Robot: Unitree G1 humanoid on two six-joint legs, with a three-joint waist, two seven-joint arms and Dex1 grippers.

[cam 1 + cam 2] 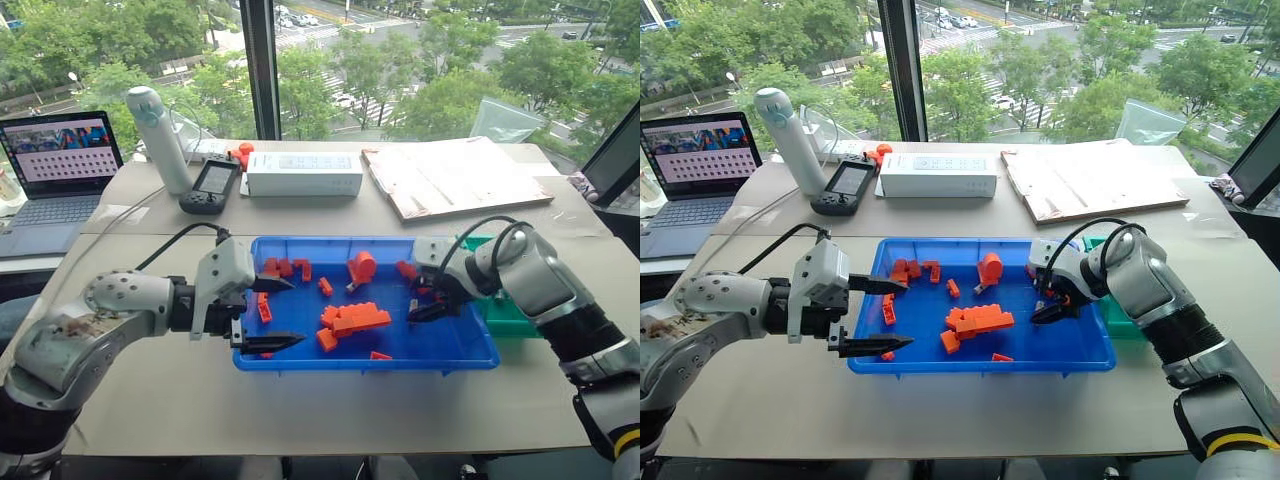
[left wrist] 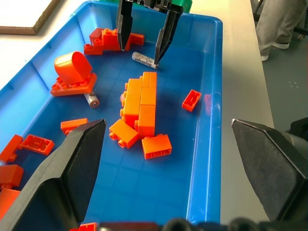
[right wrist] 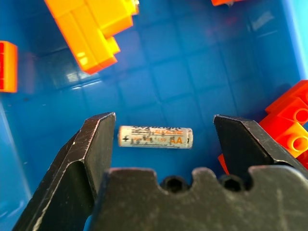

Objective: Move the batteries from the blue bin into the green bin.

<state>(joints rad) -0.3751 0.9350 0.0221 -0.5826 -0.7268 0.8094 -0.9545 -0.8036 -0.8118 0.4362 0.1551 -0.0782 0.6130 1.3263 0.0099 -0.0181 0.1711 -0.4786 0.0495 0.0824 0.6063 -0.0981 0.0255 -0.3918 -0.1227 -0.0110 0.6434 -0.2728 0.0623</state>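
Note:
The blue bin point(image 1: 370, 362) lies on the table in front of me and holds many orange bricks point(image 1: 352, 318). One battery point(image 3: 155, 137) rests on the bin floor near its right end, between the open fingers of my right gripper point(image 1: 425, 303), which is lowered over it without touching. A second battery point(image 2: 90, 99) lies beside an orange arch piece point(image 2: 73, 72). My left gripper point(image 1: 285, 313) hangs open and empty over the bin's left edge. The green bin point(image 1: 510, 315) stands against the blue bin's right side, partly hidden by my right arm.
At the back of the table are a laptop point(image 1: 55, 170), a white bottle point(image 1: 160, 135), a black handheld device point(image 1: 212, 185), a white box point(image 1: 303, 174) and a flat board with papers point(image 1: 450, 175). A person's legs point(image 2: 276, 24) stand beyond the table's front edge.

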